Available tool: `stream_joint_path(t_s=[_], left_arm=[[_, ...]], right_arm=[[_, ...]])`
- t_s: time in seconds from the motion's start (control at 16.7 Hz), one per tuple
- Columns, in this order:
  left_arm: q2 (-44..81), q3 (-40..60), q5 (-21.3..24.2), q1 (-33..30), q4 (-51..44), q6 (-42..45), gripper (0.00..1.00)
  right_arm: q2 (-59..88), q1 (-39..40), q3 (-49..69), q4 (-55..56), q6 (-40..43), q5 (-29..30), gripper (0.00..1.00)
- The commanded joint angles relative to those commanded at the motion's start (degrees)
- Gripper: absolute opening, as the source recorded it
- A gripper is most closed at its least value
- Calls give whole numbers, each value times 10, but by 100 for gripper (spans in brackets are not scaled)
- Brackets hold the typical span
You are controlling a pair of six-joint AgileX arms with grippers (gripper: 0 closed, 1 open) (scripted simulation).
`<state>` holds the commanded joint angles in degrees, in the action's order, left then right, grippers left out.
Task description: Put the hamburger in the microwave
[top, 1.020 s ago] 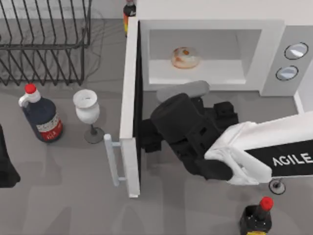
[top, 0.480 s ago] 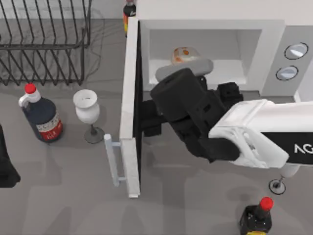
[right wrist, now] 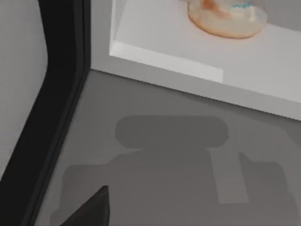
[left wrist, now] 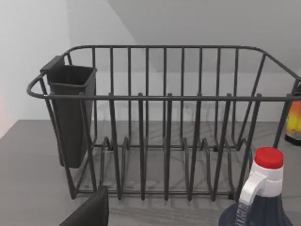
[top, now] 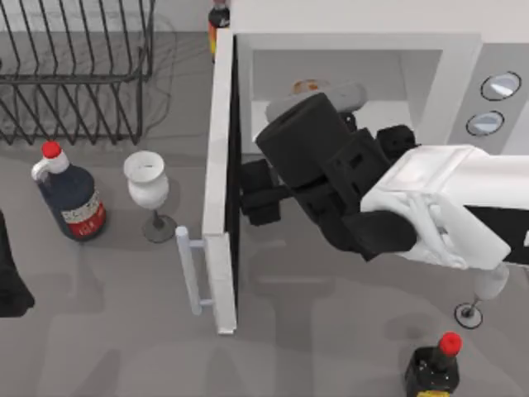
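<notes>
With hamburger [right wrist: 227, 19] lying on microwave [top: 450, 99] cavity floor, placement looks done. Door [top: 220, 174] wide open, swung toward top view's left. Right arm's jaws [top: 263, 192] sit just outside cavity, by door's dark inner face; open or closed, cannot tell. Left arm parked at counter's [top: 99, 331] left edge, facing dish rack [left wrist: 164, 117]. Next, by my judgement: push door shut without clipping wine glass [top: 149, 192].
</notes>
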<state>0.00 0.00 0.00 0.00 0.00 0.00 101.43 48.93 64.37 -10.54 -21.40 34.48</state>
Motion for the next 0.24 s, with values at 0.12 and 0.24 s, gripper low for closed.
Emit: stream_joint_path(t_s=[0.12, 0.24], left_arm=[[0, 0, 0, 0, 0, 0, 100], [0, 0, 0, 0, 0, 0, 100]], right_arm=[[-3, 0, 2, -11, 0, -1, 100], [-4, 0, 3, -14, 0, -1, 100]])
